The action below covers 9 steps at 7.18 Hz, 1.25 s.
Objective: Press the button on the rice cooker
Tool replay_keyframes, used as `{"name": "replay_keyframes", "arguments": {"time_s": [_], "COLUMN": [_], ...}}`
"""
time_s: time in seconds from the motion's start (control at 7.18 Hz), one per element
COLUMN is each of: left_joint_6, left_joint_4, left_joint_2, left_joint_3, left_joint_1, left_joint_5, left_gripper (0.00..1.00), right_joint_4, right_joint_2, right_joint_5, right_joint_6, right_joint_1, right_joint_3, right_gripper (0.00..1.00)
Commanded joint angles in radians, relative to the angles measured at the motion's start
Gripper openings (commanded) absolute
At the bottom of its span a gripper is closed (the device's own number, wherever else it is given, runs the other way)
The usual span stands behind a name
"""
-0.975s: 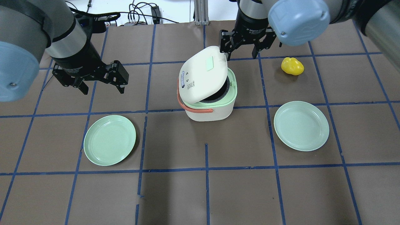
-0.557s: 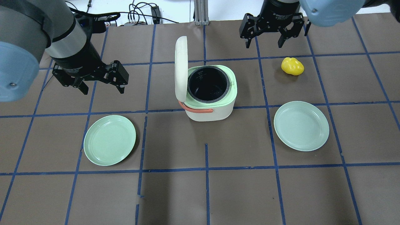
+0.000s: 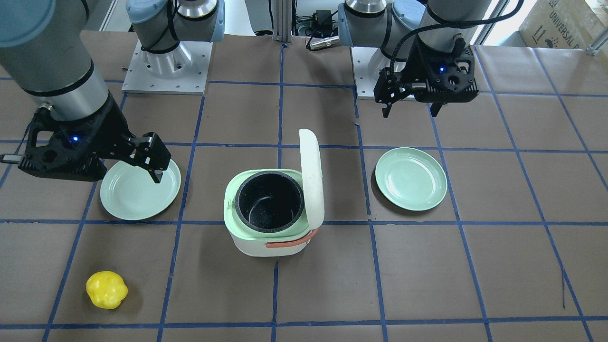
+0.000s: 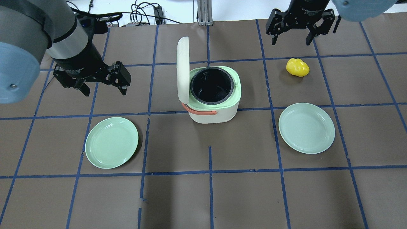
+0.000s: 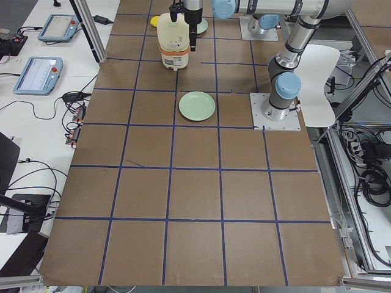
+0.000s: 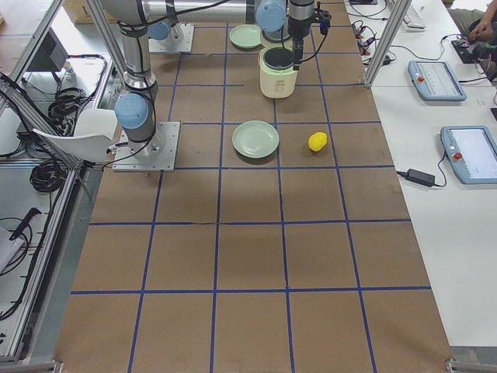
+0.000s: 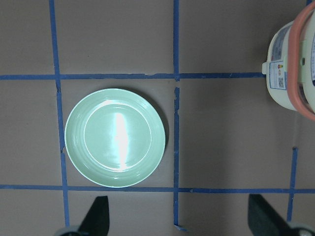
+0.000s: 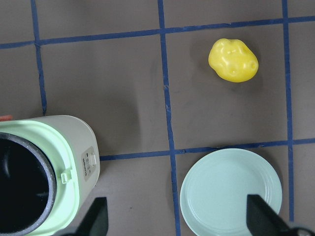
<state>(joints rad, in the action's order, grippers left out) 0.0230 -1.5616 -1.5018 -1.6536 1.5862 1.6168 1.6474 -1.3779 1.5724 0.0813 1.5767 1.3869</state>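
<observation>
The rice cooker (image 4: 211,117) is standing with its lid (image 4: 182,68) upright, so I am judging the press done. My right gripper (image 4: 291,39) and left gripper (image 4: 105,92) are hanging open, apart from it.

We find the cooker (image 4: 219,114) mid-table with its lid (image 4: 182,66) upright on its left edge, a wall against any reach from that side. The pot mouth (image 4: 212,85) lies open from above and from the right. Two flat plates, one to the left (image 4: 111,142) and one to the right (image 4: 306,128), sit well apart from the cooker, with broad strips of table (image 4: 241,197) between. A yellow lump (image 4: 297,67) lies out to the right. The left gripper (image 4: 105,90) hangs left of the lid and the right gripper (image 4: 291,39) beyond the lump, both touching nothing.
</observation>
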Motion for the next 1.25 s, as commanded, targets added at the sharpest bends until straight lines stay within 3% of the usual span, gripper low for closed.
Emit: {"name": "replay_keyframes", "arguments": {"time_s": [0.0, 1.11], "left_joint_6": [0.000, 0.000], "left_joint_4": [0.000, 0.000], "left_joint_2": [0.000, 0.000], "left_joint_3": [0.000, 0.000], "left_joint_1": [0.000, 0.000], "left_joint_5": [0.000, 0.000], "left_gripper": [1.00, 1.00], "right_joint_4": [-0.018, 0.037], "right_joint_2": [-0.071, -0.102], "right_joint_5": [0.006, 0.011], "right_joint_6": [-0.005, -0.032], "right_joint_1": [-0.010, -0.049], "right_joint_3": [0.075, 0.089], "right_gripper": [1.00, 1.00]}}
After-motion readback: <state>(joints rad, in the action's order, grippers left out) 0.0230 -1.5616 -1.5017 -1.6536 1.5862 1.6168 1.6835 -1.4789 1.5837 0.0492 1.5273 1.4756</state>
